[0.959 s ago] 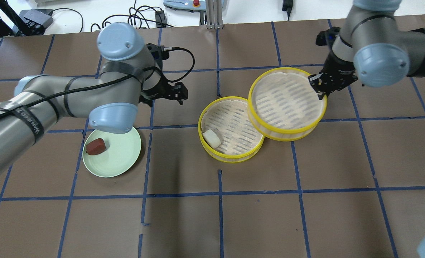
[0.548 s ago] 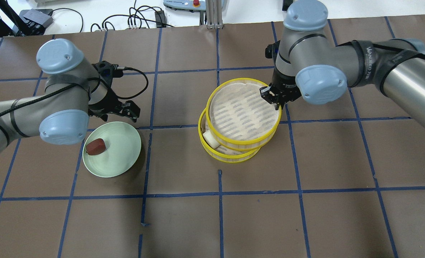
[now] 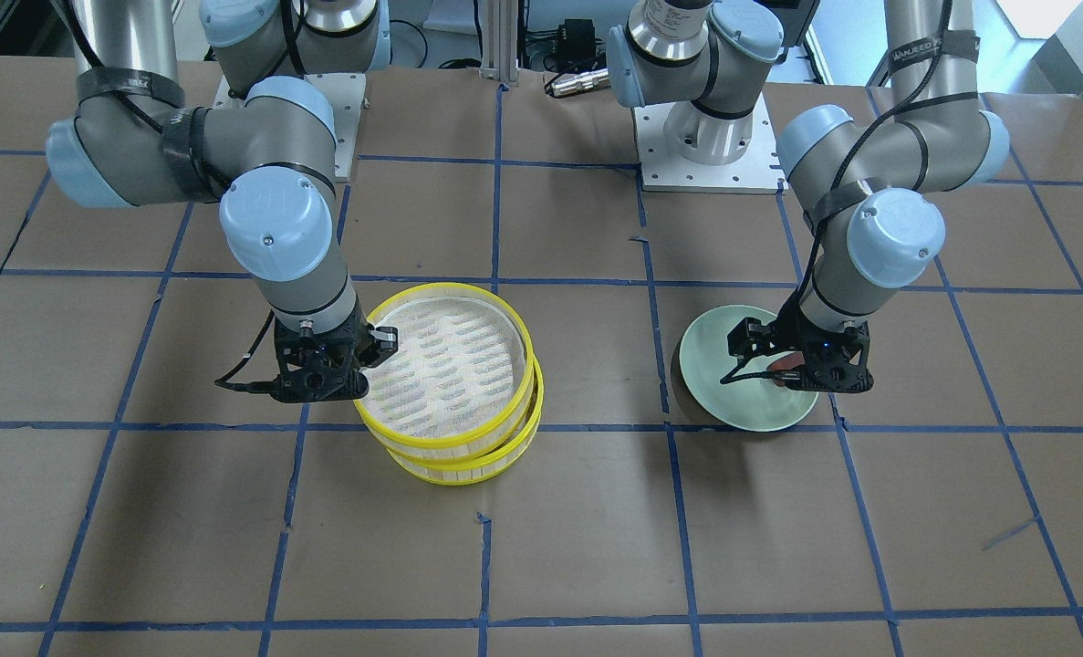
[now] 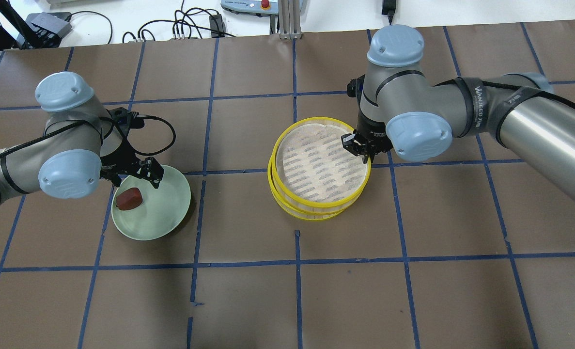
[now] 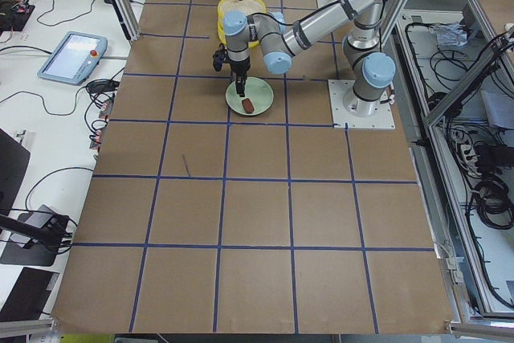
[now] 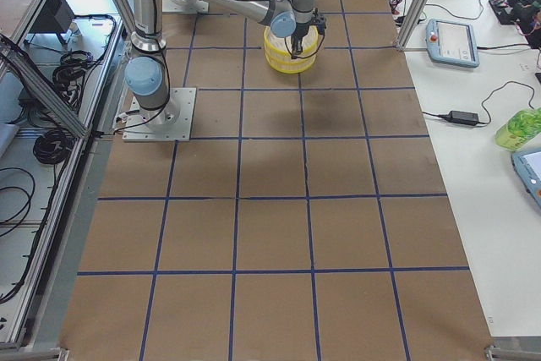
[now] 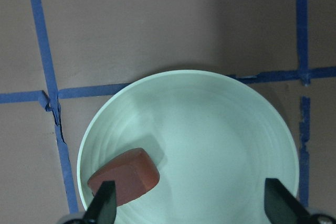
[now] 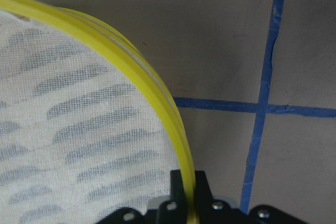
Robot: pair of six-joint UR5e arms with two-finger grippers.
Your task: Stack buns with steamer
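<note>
Two yellow-rimmed steamer trays are stacked. The upper tray [image 4: 318, 162] sits slightly offset over the lower tray [image 4: 311, 212]. My right gripper [image 4: 363, 148] is shut on the upper tray's rim [image 8: 142, 72] at its far right edge, as the front view [image 3: 369, 351] also shows. The cream-white bun is hidden under the upper tray. The reddish-brown bun [image 4: 129, 198] lies on the left of the pale green plate [image 4: 163, 213]. My left gripper [image 4: 133, 173] hangs open just above the plate's far edge, with the bun [image 7: 125, 177] by its left finger [image 7: 105, 205].
Brown table with a blue tape grid. Cables and a pendant lie beyond the far edge [image 4: 195, 24]. A strip of bare table [image 4: 229, 194] separates the plate from the steamers.
My right arm carried the upper tray left and set it over the lower tray, covering the white bun. My left arm swung left and down over the plate.
</note>
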